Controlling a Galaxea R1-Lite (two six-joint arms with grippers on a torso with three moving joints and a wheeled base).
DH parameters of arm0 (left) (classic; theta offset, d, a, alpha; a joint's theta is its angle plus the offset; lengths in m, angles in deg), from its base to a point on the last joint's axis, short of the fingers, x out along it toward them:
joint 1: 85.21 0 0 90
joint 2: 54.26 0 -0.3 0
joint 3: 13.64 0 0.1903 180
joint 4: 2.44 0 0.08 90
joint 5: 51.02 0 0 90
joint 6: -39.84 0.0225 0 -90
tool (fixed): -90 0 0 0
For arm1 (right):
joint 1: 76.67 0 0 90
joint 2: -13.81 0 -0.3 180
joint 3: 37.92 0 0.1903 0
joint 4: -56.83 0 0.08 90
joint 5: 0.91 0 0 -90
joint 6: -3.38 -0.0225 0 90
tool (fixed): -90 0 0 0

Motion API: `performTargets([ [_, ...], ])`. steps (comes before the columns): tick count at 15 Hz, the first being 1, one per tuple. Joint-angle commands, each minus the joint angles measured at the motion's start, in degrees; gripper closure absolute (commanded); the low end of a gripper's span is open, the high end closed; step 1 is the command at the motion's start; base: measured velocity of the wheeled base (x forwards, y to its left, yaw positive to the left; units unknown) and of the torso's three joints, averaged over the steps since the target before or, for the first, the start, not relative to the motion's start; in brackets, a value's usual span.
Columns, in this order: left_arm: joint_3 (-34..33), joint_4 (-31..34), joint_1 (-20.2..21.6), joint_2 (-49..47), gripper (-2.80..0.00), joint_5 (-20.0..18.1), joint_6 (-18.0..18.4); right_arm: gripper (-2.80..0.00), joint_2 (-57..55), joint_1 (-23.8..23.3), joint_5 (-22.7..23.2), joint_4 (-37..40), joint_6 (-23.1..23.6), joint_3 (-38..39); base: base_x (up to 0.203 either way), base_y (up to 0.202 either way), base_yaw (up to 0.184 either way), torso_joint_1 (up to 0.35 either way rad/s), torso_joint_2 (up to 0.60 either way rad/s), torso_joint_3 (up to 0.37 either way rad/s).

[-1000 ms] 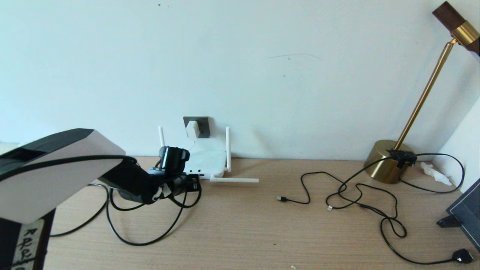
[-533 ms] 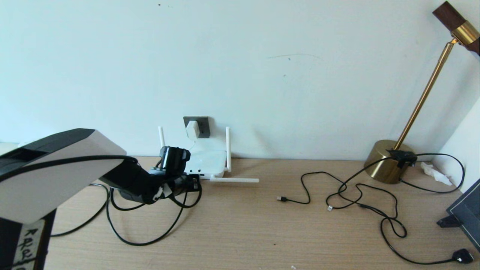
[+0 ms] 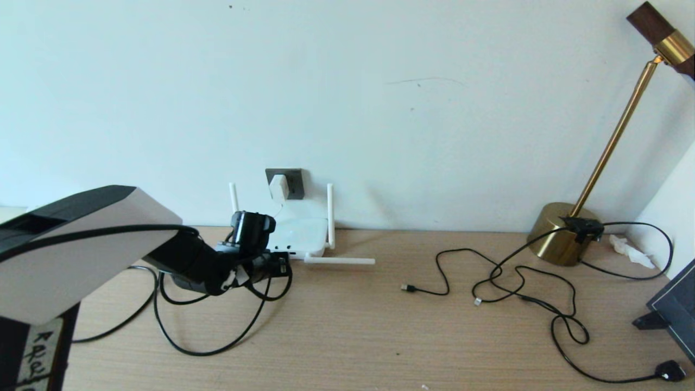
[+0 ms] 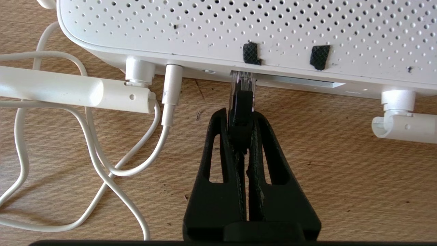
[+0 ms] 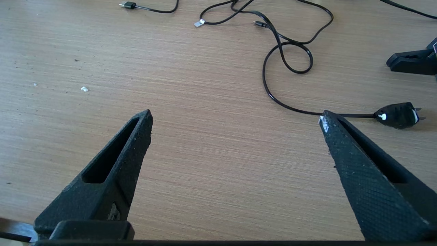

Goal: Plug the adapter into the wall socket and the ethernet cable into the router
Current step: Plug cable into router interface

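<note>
router: 1
antennas: 3 visible
socket: 1
adapter: 1
lamp: 1
grippers: 2
black plug: 1

In the head view the left pincer and the arm behind it cover the near left corner of the router and its ports, so the connector's seat cannot be read there. The ethernet cable runs off behind the arm's white housing. The lamp loses its shade to the top right edge. In the left wrist view the router's far side is cut off. The wall socket holes are too small to count.
</note>
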Motion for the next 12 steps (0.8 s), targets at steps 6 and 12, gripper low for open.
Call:
performTargets([
  [6,-0.86,-0.20,0.05,0.42,0.00,0.11,-0.25,-2.80,-0.10,-0.68,0.00,0.14,0.08,-0.11,0.000,0.000,0.000,0.000,0.00,0.000],
  [12,-0.86,-0.20,-0.04,0.37,0.00,0.20,-0.25,-2.80,-0.01,-3.84,0.00,0.22,0.08,-0.11,0.000,0.000,0.000,0.000,0.00,0.000],
])
